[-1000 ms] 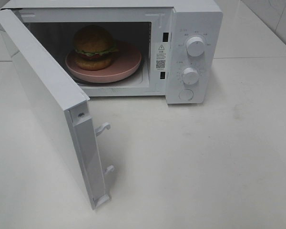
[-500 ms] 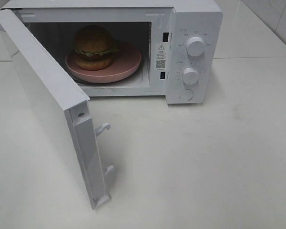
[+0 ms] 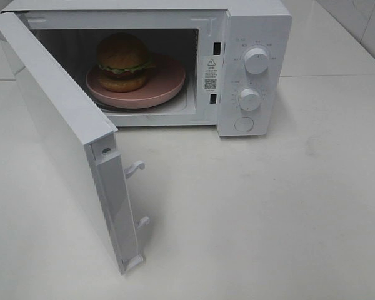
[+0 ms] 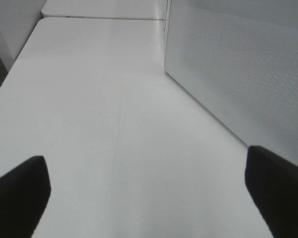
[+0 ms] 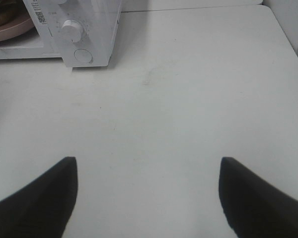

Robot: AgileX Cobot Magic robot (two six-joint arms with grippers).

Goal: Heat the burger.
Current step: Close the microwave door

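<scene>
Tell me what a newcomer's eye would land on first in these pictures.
The white microwave at the back of the table stands out, with its door swung wide open toward the camera on the left of the high view. Inside the cavity sits the burger on a round pink plate. Two white knobs are stacked on the panel at its right side.

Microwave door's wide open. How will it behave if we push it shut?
Probably stiff: the door looks like a flat rigid panel, so it should swing rather than flex. The microwave may slide a little on the smooth table. Its latch hooks stick out and could snag.
</scene>
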